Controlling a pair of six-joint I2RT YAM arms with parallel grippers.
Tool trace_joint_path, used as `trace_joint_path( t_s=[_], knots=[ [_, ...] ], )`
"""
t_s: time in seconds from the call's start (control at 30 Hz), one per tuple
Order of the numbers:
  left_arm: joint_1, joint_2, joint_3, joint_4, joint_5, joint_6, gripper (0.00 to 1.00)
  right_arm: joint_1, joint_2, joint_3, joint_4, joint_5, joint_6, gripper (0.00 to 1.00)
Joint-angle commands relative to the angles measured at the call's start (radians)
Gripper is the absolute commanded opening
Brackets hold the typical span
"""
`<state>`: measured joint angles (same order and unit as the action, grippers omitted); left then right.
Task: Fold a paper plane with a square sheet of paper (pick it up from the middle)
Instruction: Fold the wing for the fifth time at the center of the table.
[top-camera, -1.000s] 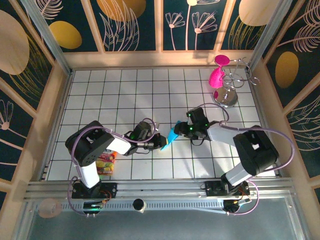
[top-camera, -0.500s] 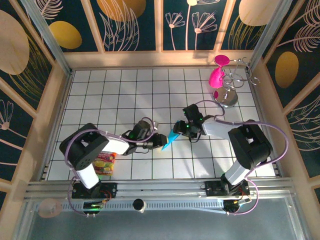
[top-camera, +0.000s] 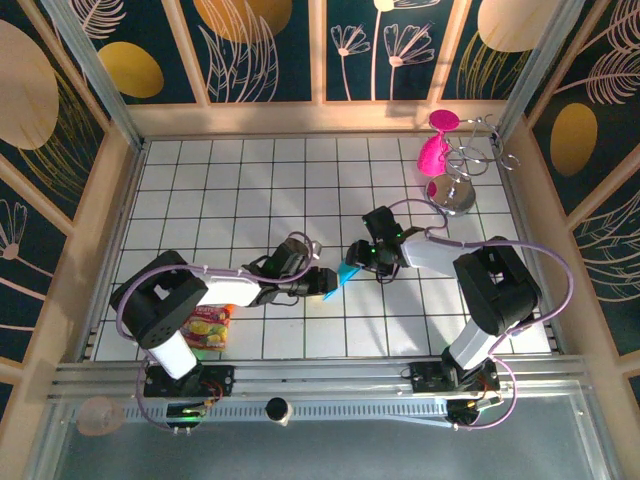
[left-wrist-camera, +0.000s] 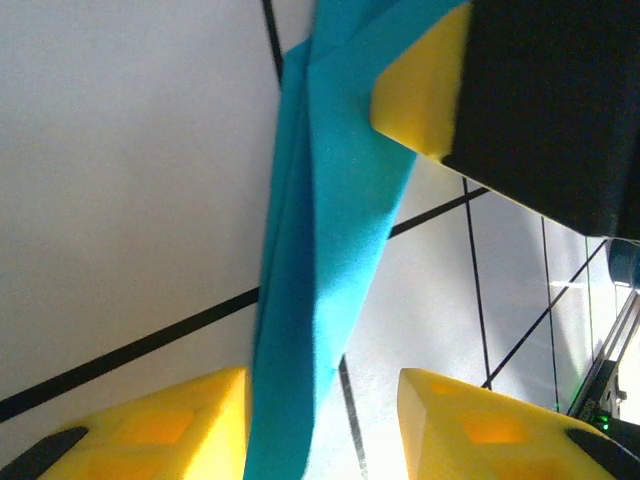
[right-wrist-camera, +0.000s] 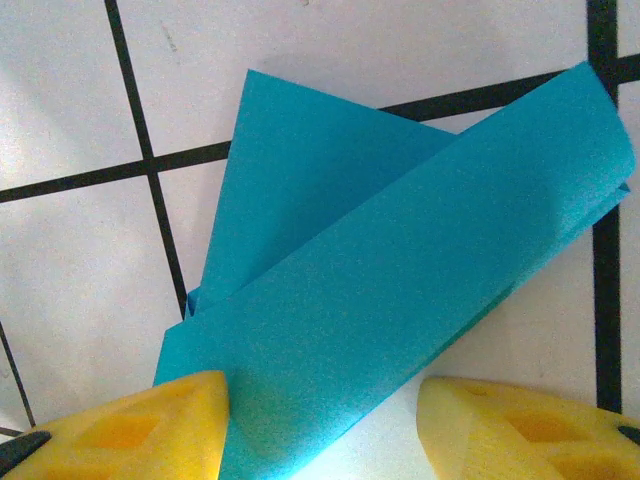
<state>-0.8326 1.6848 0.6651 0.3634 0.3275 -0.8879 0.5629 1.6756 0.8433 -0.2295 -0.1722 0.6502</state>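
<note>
Left wrist view: the paper plane (left-wrist-camera: 320, 260), a narrow folded turquoise strip, lies at the middle of the tiled table (top-camera: 200, 200), between both pincers. My left gripper (left-wrist-camera: 325, 410) stands part open, one pad touching the paper and the other clear of it. My right gripper (right-wrist-camera: 322, 405) likewise straddles the fold, with a gap at one pad. I see no firm clamp. Risk, in my judgement: unheld, the creases spring apart or the paper slides, and a closing jaw catches one layer only. No writing on the paper. The print on the snack packet (top-camera: 208, 326) is too small to read.
</note>
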Motion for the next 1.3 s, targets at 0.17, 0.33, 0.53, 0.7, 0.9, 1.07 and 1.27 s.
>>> trace_joint_path(
  t_s=[0.17,0.33,0.53,0.7,0.9,1.07,1.27],
  knots=[
    [-0.014,0.056,0.048,-0.098,-0.023,0.058,0.40,0.009,0.143,-0.026,0.076,0.050,0.015,0.54],
    [-0.020,0.076,0.051,-0.143,-0.027,0.080,0.37,0.009,0.150,-0.022,0.074,0.051,0.019,0.54],
    [-0.022,0.088,0.047,-0.144,-0.021,0.085,0.27,0.008,0.165,-0.022,0.077,0.046,0.023,0.53],
    [-0.022,0.097,0.046,-0.141,-0.028,0.085,0.22,0.009,0.174,-0.025,0.080,0.043,0.025,0.52],
    [-0.022,0.103,0.051,-0.154,-0.048,0.087,0.17,0.009,0.184,-0.029,0.085,0.039,0.025,0.51],
    [-0.022,0.107,0.051,-0.161,-0.060,0.082,0.16,0.009,0.188,-0.031,0.087,0.035,0.025,0.51],
    [-0.022,0.127,0.053,-0.181,-0.071,0.075,0.15,0.005,0.120,-0.012,0.074,0.022,0.014,0.52]
  ],
)
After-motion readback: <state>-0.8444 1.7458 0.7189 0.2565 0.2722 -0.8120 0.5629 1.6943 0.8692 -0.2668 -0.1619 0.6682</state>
